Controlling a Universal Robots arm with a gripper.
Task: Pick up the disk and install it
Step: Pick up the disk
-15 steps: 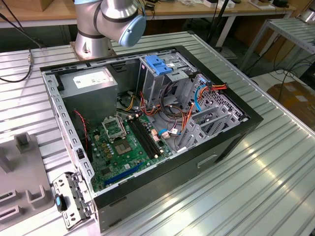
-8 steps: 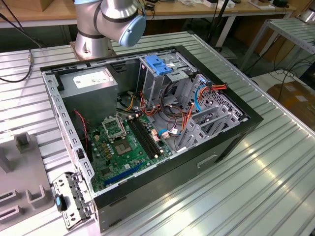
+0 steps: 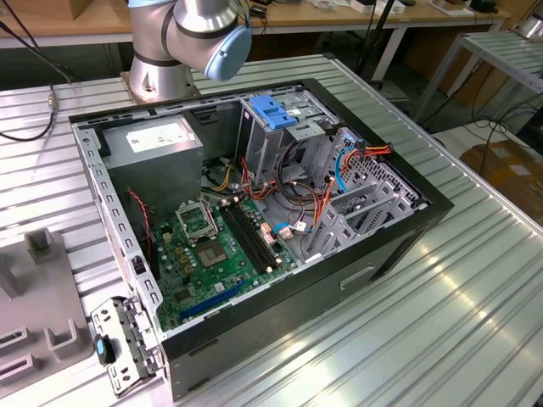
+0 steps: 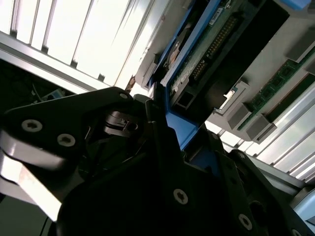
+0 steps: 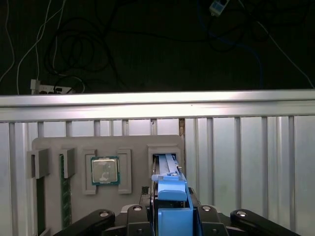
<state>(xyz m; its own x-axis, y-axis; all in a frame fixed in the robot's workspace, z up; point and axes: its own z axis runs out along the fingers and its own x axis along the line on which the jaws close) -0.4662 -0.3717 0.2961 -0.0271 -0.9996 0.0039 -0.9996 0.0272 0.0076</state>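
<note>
While it hangs above the tray (image 5: pixel 54 146), the gripper (image 5: pixel 172 212) clamps the disk (image 5: pixel 171 186).

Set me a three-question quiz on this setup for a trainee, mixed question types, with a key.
1. True or false: the disk lies inside the computer case.
2. Which sits in the tray beside the disk's slot? A) processor chip B) fan C) screwdriver
3. Fill in: the gripper is shut on the disk's ____ end.
Key: 1 false, it stands in the tray; 2 A; 3 blue.
</note>
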